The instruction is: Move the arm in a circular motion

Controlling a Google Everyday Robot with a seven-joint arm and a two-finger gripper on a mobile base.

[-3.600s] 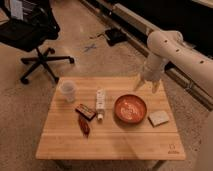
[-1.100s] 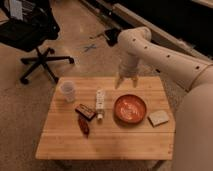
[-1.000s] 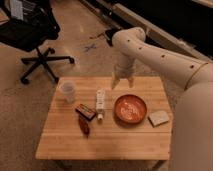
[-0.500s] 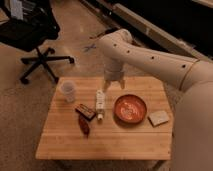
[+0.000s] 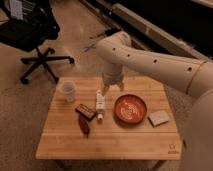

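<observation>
My cream-white arm [image 5: 150,57] of thick rounded segments with small dark holes reaches in from the right, across the far side of the wooden table [image 5: 110,135]. It bends down at an elbow near the top centre. My narrow pale gripper [image 5: 113,88] hangs above the table's far middle, just right of a white bottle [image 5: 100,102] lying on the wood and left of an orange bowl [image 5: 130,108]. It holds nothing that I can see.
On the table also stand a clear cup [image 5: 68,91], a dark snack bar [image 5: 85,111], a reddish-brown item [image 5: 84,125] and a pale sponge [image 5: 159,117]. A black office chair [image 5: 35,35] stands at the back left. Cables lie on the floor behind.
The arm has swept steadily leftward over the table's far side, from above the right edge to above the middle; the gripper now hangs by the white bottle. The table's objects have not moved.
</observation>
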